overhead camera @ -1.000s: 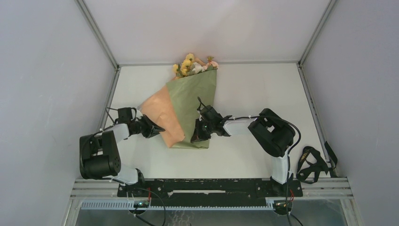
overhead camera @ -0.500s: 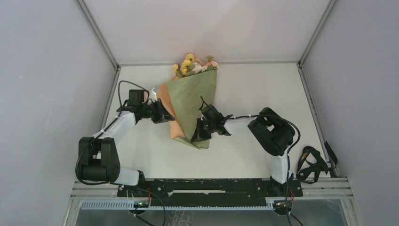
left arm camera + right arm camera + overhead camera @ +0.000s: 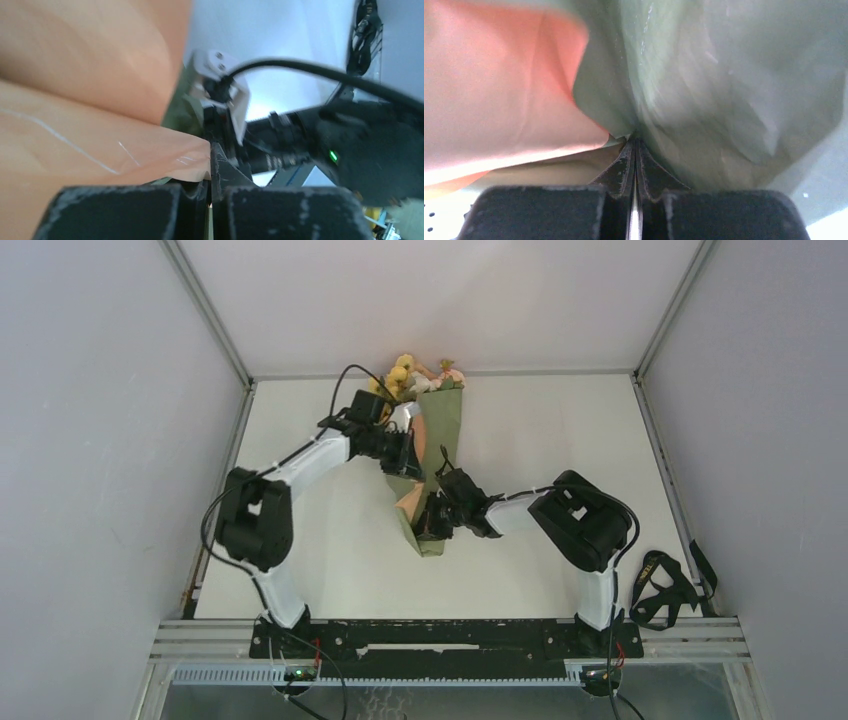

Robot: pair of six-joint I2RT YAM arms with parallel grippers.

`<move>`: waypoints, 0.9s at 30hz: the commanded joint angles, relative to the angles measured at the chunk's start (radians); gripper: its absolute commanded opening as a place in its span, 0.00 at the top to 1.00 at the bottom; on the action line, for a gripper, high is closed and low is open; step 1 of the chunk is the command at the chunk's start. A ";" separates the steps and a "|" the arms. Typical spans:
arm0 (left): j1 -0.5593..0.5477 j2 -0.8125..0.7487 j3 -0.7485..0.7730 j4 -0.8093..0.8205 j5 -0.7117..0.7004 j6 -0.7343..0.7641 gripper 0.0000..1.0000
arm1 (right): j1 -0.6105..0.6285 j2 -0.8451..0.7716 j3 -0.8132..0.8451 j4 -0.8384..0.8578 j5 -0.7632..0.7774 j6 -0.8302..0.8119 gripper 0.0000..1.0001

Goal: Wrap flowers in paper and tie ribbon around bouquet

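Observation:
The flowers lie at the back of the table, their blooms sticking out of the paper's wide end. The olive paper is folded into a narrow cone with its peach reverse showing. My left gripper is shut on the folded-over flap, whose peach edge is pinched at the jaws. My right gripper is shut on the paper near the cone's lower tip, olive and peach folds bunching at its fingertips. The black ribbon lies loose at the table's right front corner.
White booth walls close in the table on the left, back and right. The right arm's body fills the right of the left wrist view, close to the left gripper. The arms' base rail runs along the near edge.
The left gripper closed on the paper's left flap and carried it up and to the right over the stems, narrowing the sheet into a cone. The right gripper kept its hold near the tip.

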State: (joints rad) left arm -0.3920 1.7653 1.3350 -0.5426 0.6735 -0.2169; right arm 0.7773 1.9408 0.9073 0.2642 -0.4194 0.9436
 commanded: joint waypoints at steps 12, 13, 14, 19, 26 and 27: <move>-0.070 0.196 0.141 -0.101 -0.138 0.201 1.00 | -0.051 -0.421 -0.199 -0.084 0.220 0.044 0.85; -0.073 0.195 0.135 -0.100 -0.147 0.211 1.00 | -0.075 -0.437 -0.213 -0.107 0.221 0.031 0.83; -0.076 0.192 0.130 -0.100 -0.155 0.215 1.00 | -0.104 -0.442 -0.219 -0.112 0.202 0.019 0.81; -0.100 0.171 0.107 -0.103 -0.165 0.250 1.00 | -0.207 -0.318 -0.144 -0.116 0.100 -0.077 0.75; -0.158 0.056 0.089 -0.118 -0.204 0.329 1.00 | -0.208 -0.040 -0.016 0.064 -0.048 -0.037 0.76; -0.182 0.043 0.087 -0.120 -0.209 0.351 1.00 | -0.201 -0.020 -0.013 0.097 -0.058 -0.015 0.77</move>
State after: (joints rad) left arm -0.5133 1.9392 1.4387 -0.6559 0.4889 0.0364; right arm 0.5560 1.8477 0.8337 0.2100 -0.3813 0.9077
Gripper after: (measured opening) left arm 0.005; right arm 0.244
